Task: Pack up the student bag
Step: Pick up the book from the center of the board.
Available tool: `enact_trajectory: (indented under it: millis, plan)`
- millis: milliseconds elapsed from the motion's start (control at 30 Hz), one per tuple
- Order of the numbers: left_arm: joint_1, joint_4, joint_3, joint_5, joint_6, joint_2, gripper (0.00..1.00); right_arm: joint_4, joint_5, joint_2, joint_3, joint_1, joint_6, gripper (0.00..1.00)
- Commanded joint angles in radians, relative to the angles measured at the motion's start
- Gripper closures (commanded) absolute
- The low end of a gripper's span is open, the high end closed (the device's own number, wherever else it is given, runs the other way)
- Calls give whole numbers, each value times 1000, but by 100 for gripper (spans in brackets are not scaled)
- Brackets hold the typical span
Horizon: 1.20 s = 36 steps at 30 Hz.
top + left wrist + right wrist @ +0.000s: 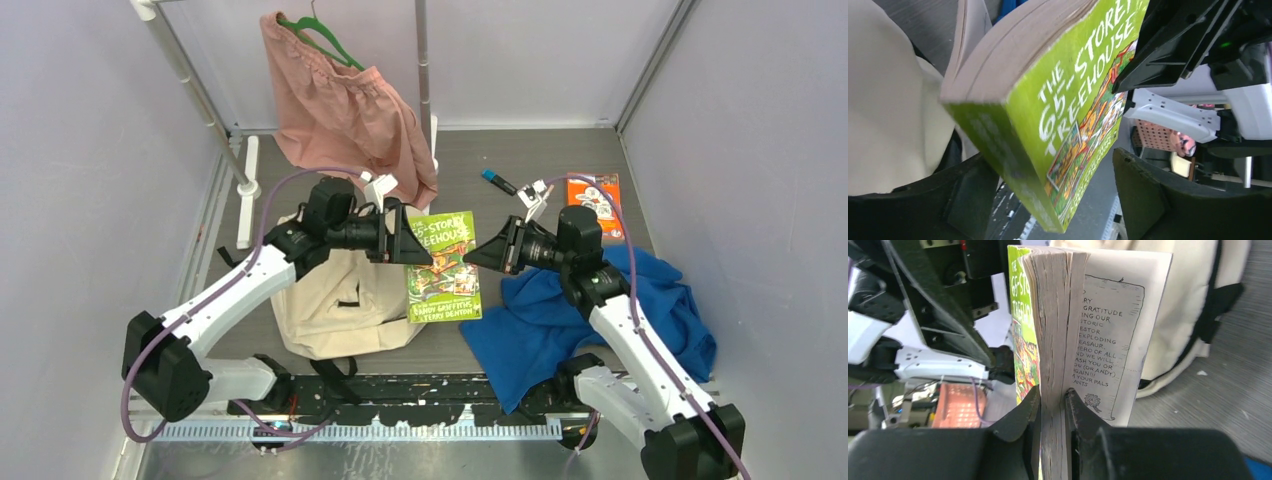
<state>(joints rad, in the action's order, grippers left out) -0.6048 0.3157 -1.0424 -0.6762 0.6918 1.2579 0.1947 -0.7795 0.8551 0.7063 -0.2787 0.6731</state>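
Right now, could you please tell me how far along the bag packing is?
Nothing is visibly packed yet: the bag lies on the table. In hand: the right pincer is shut on the green book by its pages, with the left pincer open around it. Left: getting that book into the bag, probably then the orange book and pen.

Top view: set high beyond near edge of table (560, 160), tilted down and forward; far off, whole tabletop in frame.
Left wrist view: riding on left gripper (1055, 200), very close, looking out between its jaws at green book (1063, 115) slanting across centre; right gripper (1135, 75) facing in at upper right.
Right wrist view: closer yet, aimed the opposite way, page edges upright at centre, left gripper at upper left.
Shared by all three: book, cream backpack (340, 300), both grippers.
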Motion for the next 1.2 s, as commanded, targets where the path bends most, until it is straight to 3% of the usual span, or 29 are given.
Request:
enact_trajectory:
  millis: [0, 67, 133, 167, 200, 233, 267, 300, 367, 433, 600, 733, 833, 1000, 1167]
  plan:
    - [0, -216, 37, -90, 127, 7, 25, -363, -180, 33, -36, 1, 178, 99]
    - [-1, -231, 43, -88, 140, 22, 37, -425, -197, 61, -51, 1, 226, 99]
    - [0, -235, 46, -69, 152, 21, 67, -351, -172, 85, -35, 1, 208, 99]
    - [-1, -231, 45, -43, 154, 15, 85, -270, -141, 91, -13, 1, 166, 93]
    - [-1, -221, 42, -12, 153, 3, 97, -152, -78, 89, 11, 1, 121, 57]
    - [0, -204, 36, 28, 150, -12, 100, -38, 0, 84, 40, 2, 73, 23]
    - [0, -185, 29, 70, 144, -29, 100, 50, 83, 74, 64, 1, 39, 7]
    - [1, -165, 21, 118, 137, -49, 100, 112, 170, 55, 79, 3, 38, 1]
    - [7, -113, -3, 212, 119, -89, 100, 158, 312, -1, 72, 10, 101, 0]
    - [8, -94, -10, 324, 132, -138, 100, 92, 364, -71, 5, 15, 235, 0]
    - [8, -327, 130, 527, 282, -276, 100, -359, 404, -206, -299, -10, 689, 0]
    - [9, -427, 131, 447, 324, -235, 100, -446, 521, -250, -369, -118, 716, 0]
    - [9, -464, 119, 404, 357, -190, 100, -628, 546, -215, -425, -178, 777, 0]
    - [9, -569, 144, 408, 408, -172, 100, -962, 601, -63, -520, -240, 897, 0]
    - [9, -622, 146, 379, 449, -151, 100, -1145, 617, 88, -497, -289, 892, 0]
